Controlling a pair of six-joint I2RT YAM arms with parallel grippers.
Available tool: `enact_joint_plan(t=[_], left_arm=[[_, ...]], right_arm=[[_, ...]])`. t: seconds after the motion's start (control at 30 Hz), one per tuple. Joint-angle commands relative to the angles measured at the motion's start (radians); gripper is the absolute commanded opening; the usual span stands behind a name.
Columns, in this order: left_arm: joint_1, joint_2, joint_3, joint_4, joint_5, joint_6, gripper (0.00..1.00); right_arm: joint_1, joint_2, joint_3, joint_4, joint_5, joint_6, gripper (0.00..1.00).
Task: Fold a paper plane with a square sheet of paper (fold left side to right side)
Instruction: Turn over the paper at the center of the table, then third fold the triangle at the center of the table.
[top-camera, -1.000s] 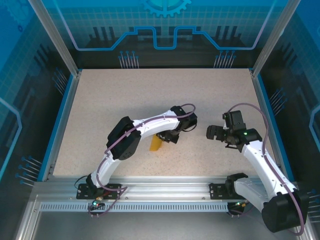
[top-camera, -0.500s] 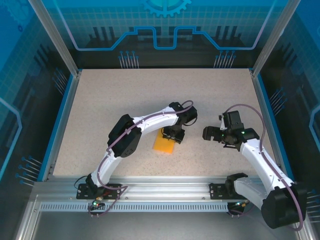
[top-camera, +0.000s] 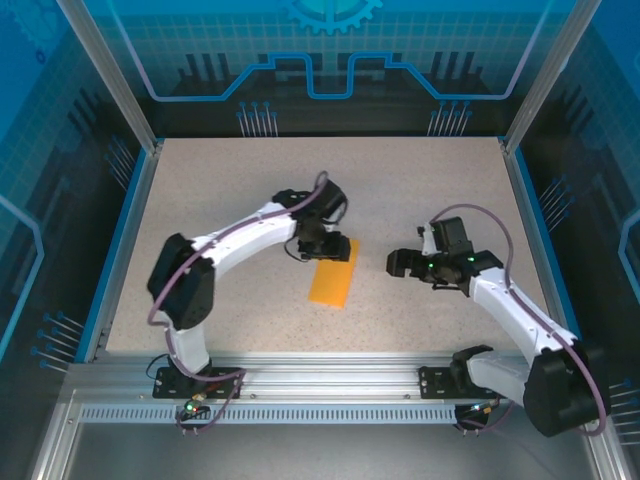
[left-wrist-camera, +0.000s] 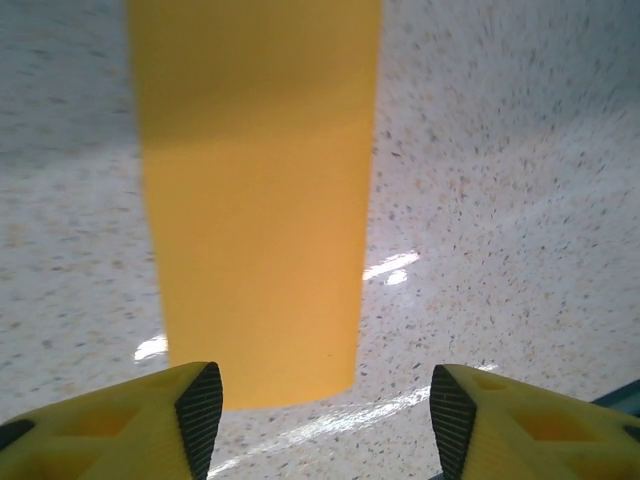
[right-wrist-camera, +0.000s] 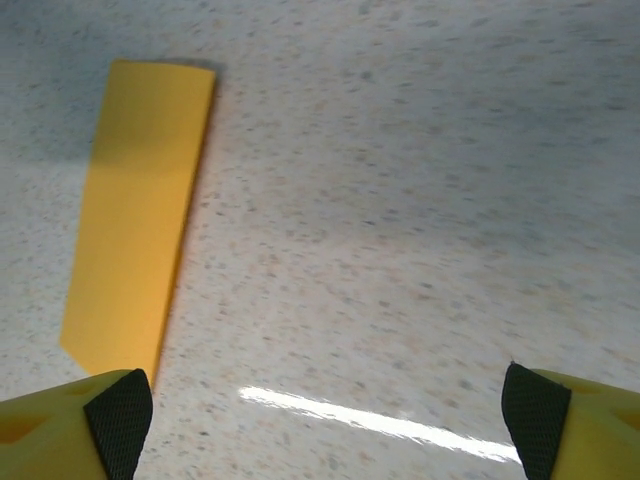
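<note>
A folded orange sheet of paper (top-camera: 333, 272) lies flat on the speckled beige surface (top-camera: 230, 200), a little right of the middle. It forms a narrow rectangle with its long edges running from near to far, leaning slightly to the right at the far end. The left arm reaches out in a curve from its base, and the left claw (top-camera: 318, 243) sits at the sheet's far left corner. In the left wrist view its yellow fingers (left-wrist-camera: 200, 400) with black pads stand spread apart with nothing pinched between them. The sheet's short edge lies just ahead of the tips, closer to the finger on the left of that view. Whether the tips touch the surface cannot be told. The right claw (top-camera: 400, 262) hovers to the right of the sheet, pointing toward it, with a strip of bare surface between them. In the right wrist view its fingers (right-wrist-camera: 120, 415) are spread wide and hold nothing, and the sheet lies off to the left, ahead of the finger on that side.
</note>
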Motion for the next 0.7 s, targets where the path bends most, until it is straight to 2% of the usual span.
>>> enact_joint_plan(t=[0.0, 0.17, 0.47, 0.67], left_arm=[[0.074, -0.062, -0.129, 0.119, 0.097, -0.024, 0.62], [0.159, -0.122, -0.299, 0.258, 0.22, -0.052, 0.63], [0.198, -0.127, -0.41, 0.337, 0.27, -0.064, 0.65], [0.199, -0.103, -0.418, 0.359, 0.289, -0.072, 0.65]], right_arm=[[0.072, 0.097, 0.044, 0.11, -0.053, 0.049, 0.92], [0.164, 0.303, 0.16, 0.205, -0.083, 0.078, 0.87], [0.197, 0.6, 0.365, 0.293, -0.138, 0.096, 0.66], [0.201, 0.69, 0.426, 0.26, -0.123, 0.074, 0.62]])
